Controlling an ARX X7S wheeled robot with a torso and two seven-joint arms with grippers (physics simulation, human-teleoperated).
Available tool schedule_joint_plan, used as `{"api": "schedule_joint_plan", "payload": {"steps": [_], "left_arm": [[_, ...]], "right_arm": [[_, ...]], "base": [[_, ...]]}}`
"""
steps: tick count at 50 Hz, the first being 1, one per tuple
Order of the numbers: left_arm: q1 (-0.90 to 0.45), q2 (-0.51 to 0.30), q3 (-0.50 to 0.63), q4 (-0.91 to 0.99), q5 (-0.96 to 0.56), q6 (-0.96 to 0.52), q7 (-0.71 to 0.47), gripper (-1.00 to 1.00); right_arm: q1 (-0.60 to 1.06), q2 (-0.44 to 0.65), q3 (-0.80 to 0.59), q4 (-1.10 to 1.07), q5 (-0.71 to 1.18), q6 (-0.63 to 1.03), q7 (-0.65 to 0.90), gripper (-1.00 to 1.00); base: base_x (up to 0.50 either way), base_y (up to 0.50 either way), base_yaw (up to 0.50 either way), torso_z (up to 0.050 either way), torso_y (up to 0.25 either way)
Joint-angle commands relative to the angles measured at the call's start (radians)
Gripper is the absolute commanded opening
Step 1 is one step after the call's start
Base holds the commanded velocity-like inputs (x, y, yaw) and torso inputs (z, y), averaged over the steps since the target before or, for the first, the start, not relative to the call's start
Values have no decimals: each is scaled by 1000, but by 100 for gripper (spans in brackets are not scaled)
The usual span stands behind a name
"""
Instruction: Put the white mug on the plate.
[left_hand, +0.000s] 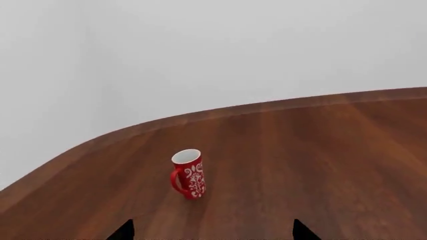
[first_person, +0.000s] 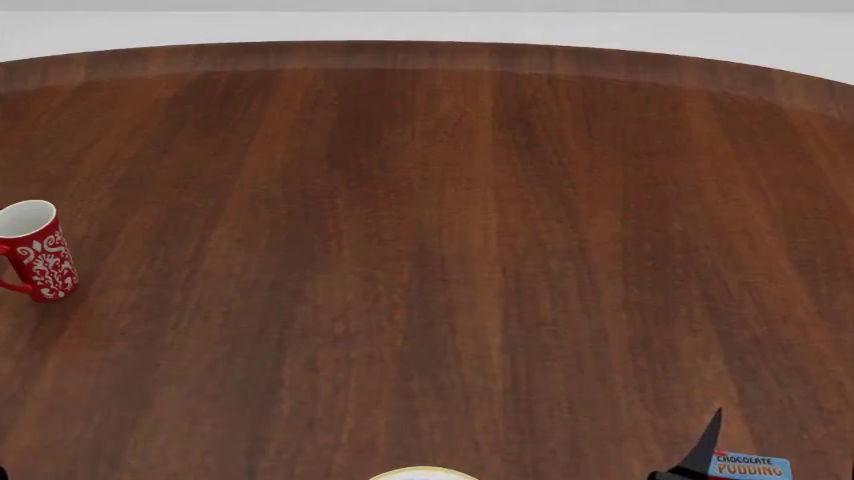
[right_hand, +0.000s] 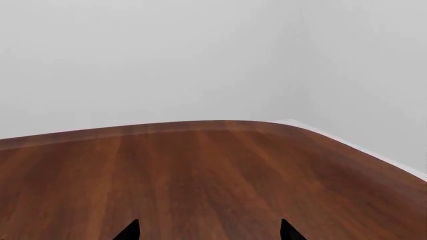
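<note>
1. The left arm's jaws stand spread and hold nothing; only two dark tips show at the edge of the left wrist view, well apart from each other.
2. At the far left of the head view a red mug with a white floral pattern stands upright on the wooden worktop, handle toward the robot's left. It is not the mug the task names.
3. The white mug is not visible in any view, so its place cannot be told.
4. At the bottom centre of the head view a sliver of a pale round rim peeks in; it is probably the plate, but too little shows to be sure.
5. The right arm's jaws are likewise spread and empty, over bare wood.
6. At the lower right of the head view lies a blue chocolate pudding box, with one dark jaw tip just beside it.
7. Risks, as a judgement: the left jaws look straight at the red mug, so the wrong mug could be picked up. A blind reach for the unseen white mug could topple it, and the right arm could nudge the pudding box.
</note>
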Motion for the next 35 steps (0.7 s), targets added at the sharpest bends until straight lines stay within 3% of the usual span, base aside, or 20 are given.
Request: {"api": "schedule_joint_plan", "payload": {"steps": [1,15,35], "left_arm": [[29,-2,-7,-13,16,36,11,100],[41,-3,-8,13,13,37,5,100],[192,-24,-86,117,20,81,-15,100]], "right_arm": [[-1,5,-2,-2,1,3,5,100],[-16,10,2,-27,7,7,16,100],[-126,27,29,-141,8,6,43,100]], "base": [[0,0,0,0,0],[0,0,0,0,0],[0,0,0,0,0]]}}
